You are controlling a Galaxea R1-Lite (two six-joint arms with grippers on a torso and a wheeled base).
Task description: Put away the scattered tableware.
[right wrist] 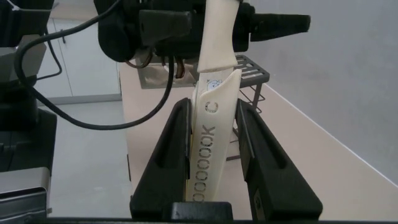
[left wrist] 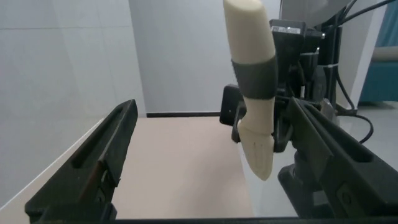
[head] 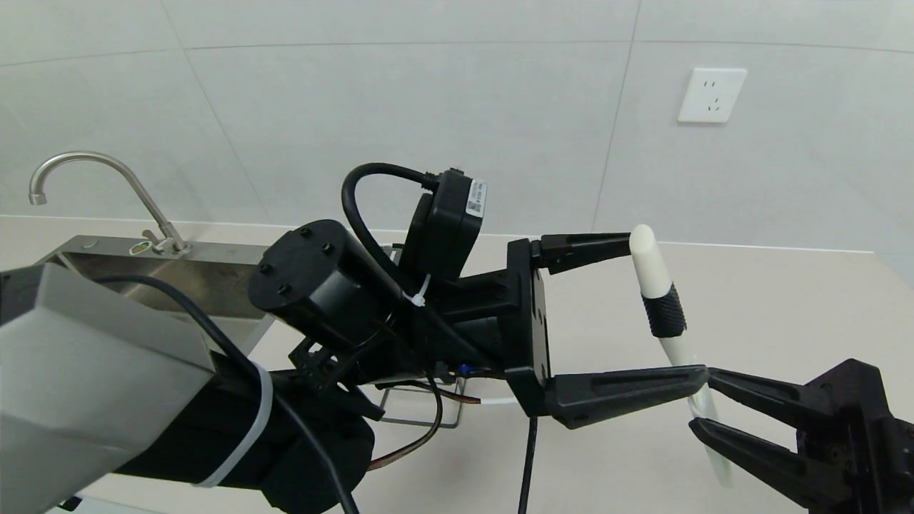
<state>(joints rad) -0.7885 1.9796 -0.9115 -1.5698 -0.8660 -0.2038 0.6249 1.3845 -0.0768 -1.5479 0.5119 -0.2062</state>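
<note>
White utensil [head: 663, 308] with printed lettering, upright, clamped in right tool [head: 703, 401], left tool [left wrist: 211, 107] wide open astride its handle

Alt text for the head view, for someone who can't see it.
The right gripper clamps the lower end of a nearly upright white utensil, while the open left gripper brackets its black-banded handle above a beige counter. A sink sits at left.

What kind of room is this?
Probably a kitchen counter: a steel sink with a curved tap, a tiled wall with a socket, and a white utensil in the right end effector.
</note>
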